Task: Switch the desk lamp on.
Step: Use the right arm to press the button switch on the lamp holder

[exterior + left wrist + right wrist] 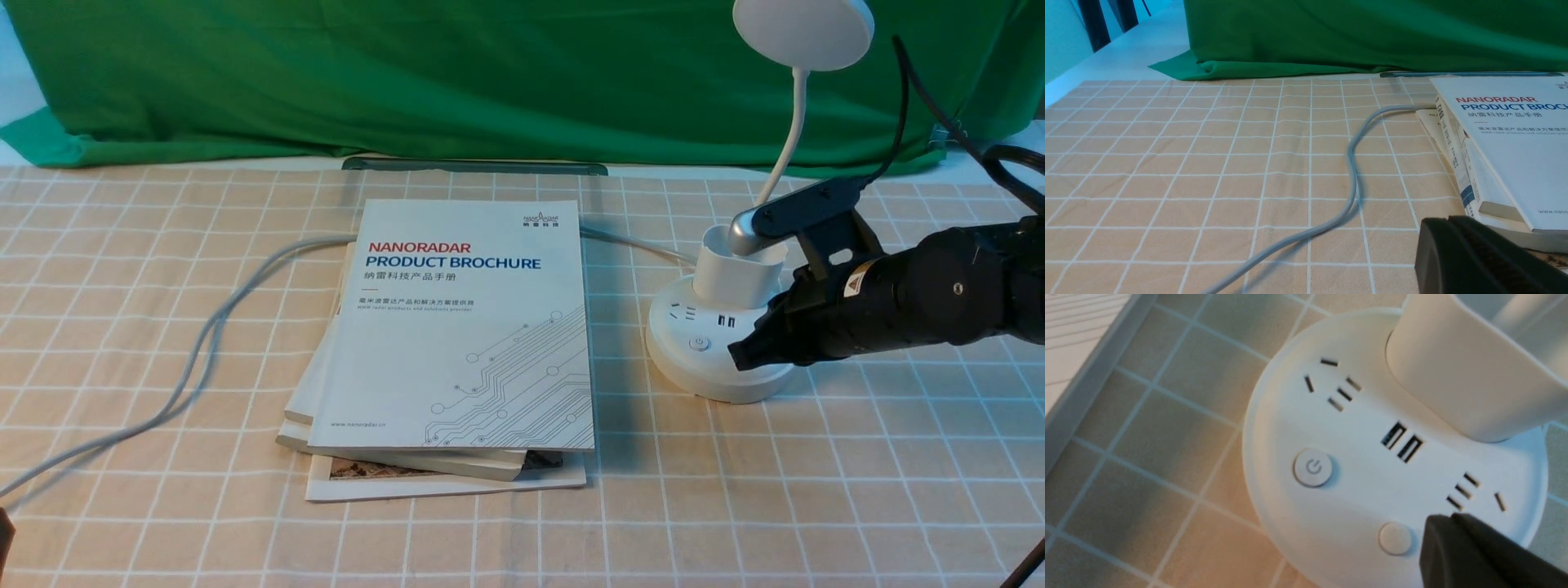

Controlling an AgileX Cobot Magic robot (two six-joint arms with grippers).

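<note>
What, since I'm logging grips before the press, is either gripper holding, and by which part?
Nothing. The right gripper, jaws shut, points at the round base of the white plastic desk lamp; the left gripper is empty.

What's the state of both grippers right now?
Left gripper: closed, empty.
Right gripper: closed, empty, tip at the desk lamp base.

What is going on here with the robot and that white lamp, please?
The right gripper, shut, has its tip low over the round base of the desk lamp, right beside the plain button near the rim. The power-symbol button sits clear of it. I cannot tell whether it is touching. The lamp head shows no glow. The left gripper is off to the side, near the stack of brochures, holding nothing.
</note>
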